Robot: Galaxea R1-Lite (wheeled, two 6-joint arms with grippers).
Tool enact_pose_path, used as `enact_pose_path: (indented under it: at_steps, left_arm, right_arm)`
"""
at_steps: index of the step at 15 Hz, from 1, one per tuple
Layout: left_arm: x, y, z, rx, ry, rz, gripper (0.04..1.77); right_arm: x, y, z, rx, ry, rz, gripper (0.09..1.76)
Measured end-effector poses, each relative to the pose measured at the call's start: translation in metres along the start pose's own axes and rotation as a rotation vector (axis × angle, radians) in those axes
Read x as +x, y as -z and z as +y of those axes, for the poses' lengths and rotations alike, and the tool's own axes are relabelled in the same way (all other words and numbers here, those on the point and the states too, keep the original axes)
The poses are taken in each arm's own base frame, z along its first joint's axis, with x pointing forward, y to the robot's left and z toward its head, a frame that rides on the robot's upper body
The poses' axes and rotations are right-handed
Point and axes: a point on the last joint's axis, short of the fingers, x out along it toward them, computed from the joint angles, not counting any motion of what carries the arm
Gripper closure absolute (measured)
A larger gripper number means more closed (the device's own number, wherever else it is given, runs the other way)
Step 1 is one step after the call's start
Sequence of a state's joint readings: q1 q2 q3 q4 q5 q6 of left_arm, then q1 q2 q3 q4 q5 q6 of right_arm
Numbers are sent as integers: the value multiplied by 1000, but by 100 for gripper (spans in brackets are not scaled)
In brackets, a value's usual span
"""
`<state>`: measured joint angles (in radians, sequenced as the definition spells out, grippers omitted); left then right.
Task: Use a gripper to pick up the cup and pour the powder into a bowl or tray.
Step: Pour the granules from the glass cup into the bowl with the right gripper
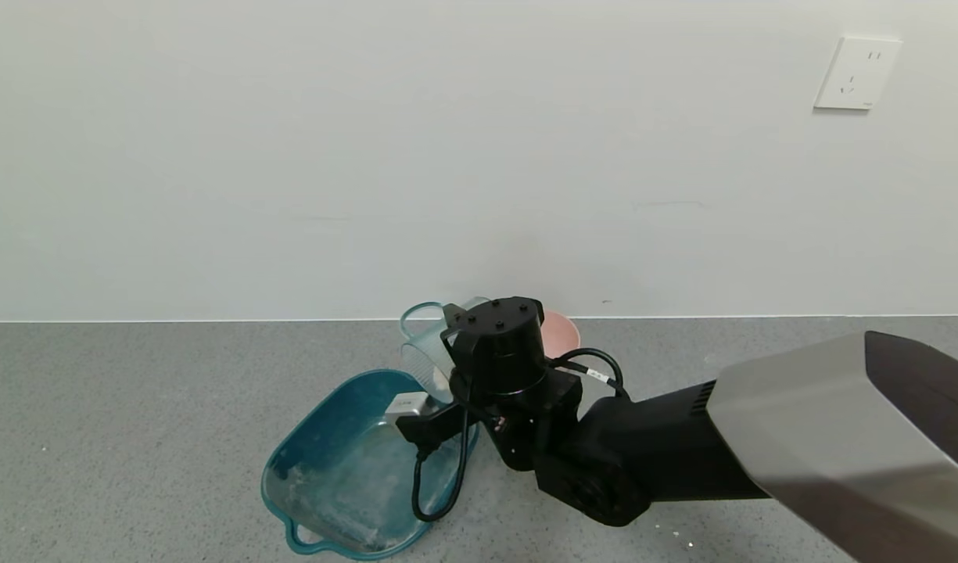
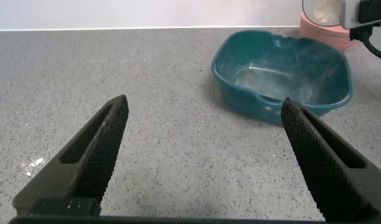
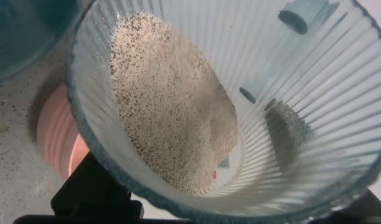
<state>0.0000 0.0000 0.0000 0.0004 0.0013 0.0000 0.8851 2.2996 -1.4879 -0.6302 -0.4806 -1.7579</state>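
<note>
Right black robot hand clamps the ribbed translucent blue-green cup, tilted above the dark teal plastic tray's 1 o'clock corner. Beige powder lies banked inside. Left hand gapes wide over the grey worktop.

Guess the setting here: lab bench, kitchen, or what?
Probably a lab or test bench made to look like a kitchen counter: a speckled grey countertop, a bare white wall with a wall socket, and only a teal tray and pink bowl.
</note>
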Motion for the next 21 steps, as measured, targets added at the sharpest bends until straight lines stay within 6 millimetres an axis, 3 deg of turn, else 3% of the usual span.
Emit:
enact_pose_path:
  at_steps: [21]
  left_arm:
    - [0,0,0,0,0,0,5]
  right_arm:
    - [-6,-12,6,-166,0,10,50]
